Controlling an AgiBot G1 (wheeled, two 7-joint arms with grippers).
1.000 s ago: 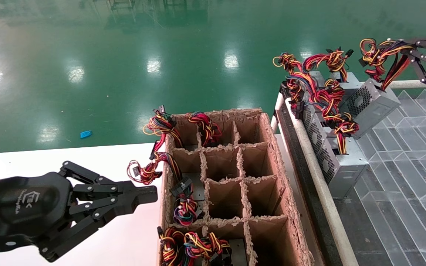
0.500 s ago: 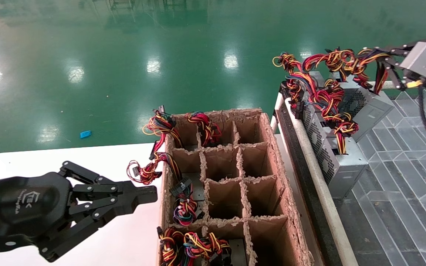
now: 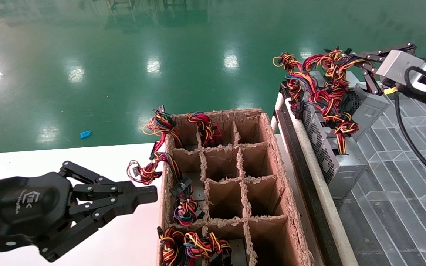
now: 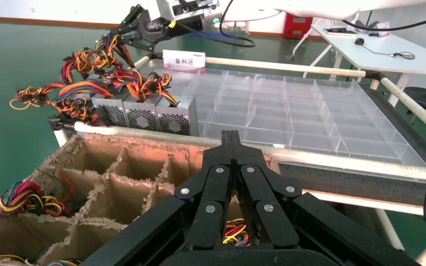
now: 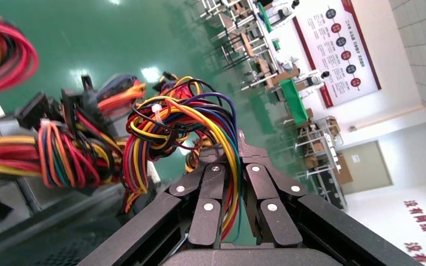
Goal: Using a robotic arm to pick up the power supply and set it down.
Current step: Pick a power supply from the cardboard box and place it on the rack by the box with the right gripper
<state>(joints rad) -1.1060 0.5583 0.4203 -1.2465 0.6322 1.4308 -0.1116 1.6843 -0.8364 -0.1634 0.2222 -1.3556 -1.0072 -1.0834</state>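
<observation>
The right black two-finger gripper, on its silver-grey boxy wrist with a black cable and yellow tag, reaches in from the far right above the row of silver-grey metal power supplies, its fingers closed on a bunch of red, yellow, orange and black wires. Those wires lead down to the small silver-grey power supply with the honeycomb-perforated grille, which sits at the far end of that row, tilted, its grille face turned toward the brown cardboard box and its long axis slanting down and away to the right. Whether it touches the clear plastic divided tray beneath cannot be told. The brown cardboard box with dividers stands on the white table, several compartments holding wired units. The left black gripper hangs over the white table just beside that box, its fingers pressed together on nothing.
</observation>
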